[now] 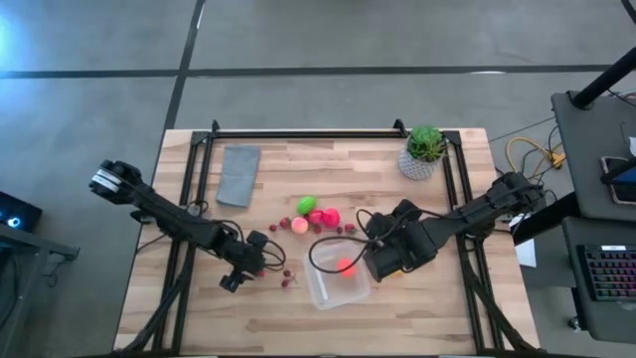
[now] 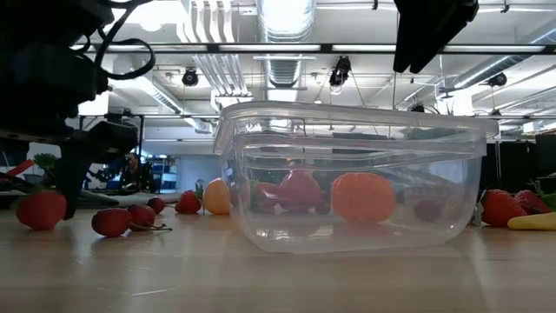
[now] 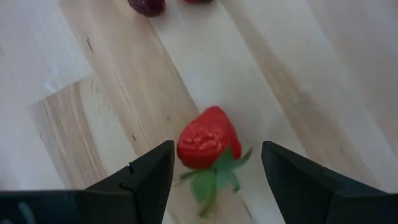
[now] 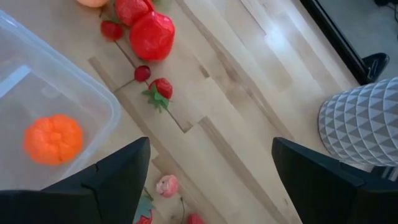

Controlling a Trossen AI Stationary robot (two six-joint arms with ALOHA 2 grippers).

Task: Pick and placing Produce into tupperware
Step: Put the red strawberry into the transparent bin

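Your left gripper stands unclenched around a dimpled toy strawberry, unseen from above. Right gripper spread, holding nothing, beside the clear tupperware holding a ribbed orange piece.

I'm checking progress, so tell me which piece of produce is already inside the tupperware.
The orange round piece: it alone lies inside the clear tupperware. The red, pink and green pieces are out on the table.

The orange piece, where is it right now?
In the high view the orange piece lies inside the tupperware, beside the open right gripper.
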